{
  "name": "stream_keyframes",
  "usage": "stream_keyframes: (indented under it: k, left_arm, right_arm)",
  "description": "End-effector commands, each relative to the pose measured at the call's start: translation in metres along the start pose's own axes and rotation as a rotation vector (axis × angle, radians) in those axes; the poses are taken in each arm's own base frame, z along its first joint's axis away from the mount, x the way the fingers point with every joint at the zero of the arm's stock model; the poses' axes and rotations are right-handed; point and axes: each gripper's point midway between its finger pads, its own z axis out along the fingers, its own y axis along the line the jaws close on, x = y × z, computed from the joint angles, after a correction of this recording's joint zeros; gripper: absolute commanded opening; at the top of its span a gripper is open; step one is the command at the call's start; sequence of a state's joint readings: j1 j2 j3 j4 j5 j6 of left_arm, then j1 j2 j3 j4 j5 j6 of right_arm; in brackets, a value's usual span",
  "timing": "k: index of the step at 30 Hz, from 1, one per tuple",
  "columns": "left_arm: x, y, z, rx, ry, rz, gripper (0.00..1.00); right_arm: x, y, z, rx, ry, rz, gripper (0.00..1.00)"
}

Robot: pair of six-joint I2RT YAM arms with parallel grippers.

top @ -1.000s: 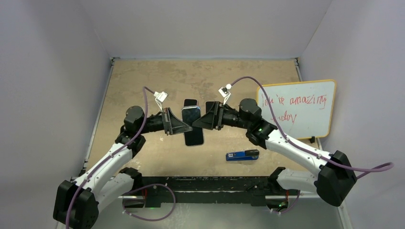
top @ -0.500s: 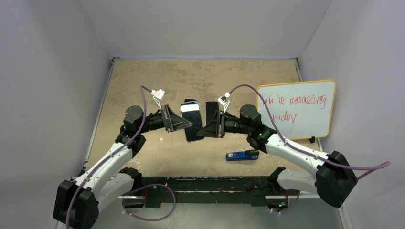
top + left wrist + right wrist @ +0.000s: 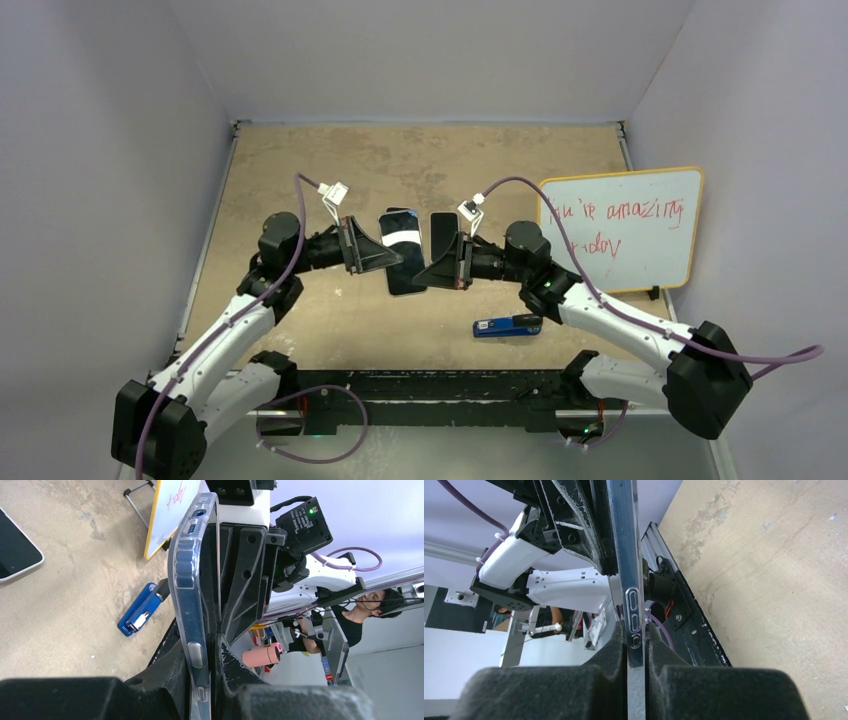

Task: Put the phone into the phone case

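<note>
Phone case [image 3: 187, 580], clear, stands on edge, clenched by its long side in the left pincer [image 3: 202, 680], off the desk [image 3: 75, 605]. The right pincer [image 3: 635, 655], directly opposite, grasps the phone [image 3: 624, 540] the same way, the phone now inside the case. A blue device [image 3: 508, 326] lies on the desk, nearer the right pincer.

Tan table [image 3: 300, 170], 1 blue object [image 3: 507, 325], 1 black phone [image 3: 15, 550] (flat), 1 propped whiteboard [image 3: 620, 228]
</note>
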State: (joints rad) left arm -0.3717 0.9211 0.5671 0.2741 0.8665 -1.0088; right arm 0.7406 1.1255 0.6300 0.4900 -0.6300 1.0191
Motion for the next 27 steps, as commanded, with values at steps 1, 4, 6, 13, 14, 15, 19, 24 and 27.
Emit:
stream_keyframes:
  k: [1, 4, 6, 13, 14, 15, 19, 24, 27]
  left_arm:
    - [-0.019, 0.003, 0.003, -0.037, -0.05, 0.115, 0.0]
    - [-0.018, 0.008, 0.006, -0.049, -0.031, 0.1, 0.0]
    - [-0.02, 0.015, 0.006, -0.072, -0.014, 0.098, 0.0]
    - [-0.049, 0.057, -0.013, -0.177, -0.047, 0.046, 0.0]
    - [-0.054, 0.065, -0.016, -0.2, -0.053, 0.045, 0.0]
    - [-0.058, 0.074, -0.018, -0.228, -0.053, 0.041, 0.0]
    - [-0.068, 0.118, -0.024, -0.396, -0.027, -0.007, 0.0]
    - [-0.071, 0.163, -0.032, -0.492, 0.003, -0.095, 0.0]
    - [-0.073, 0.187, -0.038, -0.558, 0.041, -0.111, 0.0]
  right_arm:
    - [-0.008, -0.008, 0.0, 0.065, -0.055, 0.044, 0.12]
    - [-0.013, -0.009, -0.004, 0.105, -0.076, 0.016, 0.36]
    - [-0.016, -0.009, -0.009, 0.139, -0.09, -0.011, 0.55]
    - [-0.021, -0.002, -0.029, 0.219, -0.128, -0.079, 0.99]
    - [-0.022, 0.0, -0.032, 0.225, -0.132, -0.089, 0.99]
    - [-0.023, 0.001, -0.035, 0.231, -0.137, -0.099, 0.99]
    - [-0.023, 0.008, -0.047, 0.244, -0.162, -0.137, 0.99]
    - [-0.024, 0.015, -0.057, 0.262, -0.163, -0.178, 0.99]
    - [-0.022, 0.017, -0.062, 0.275, -0.159, -0.197, 0.99]
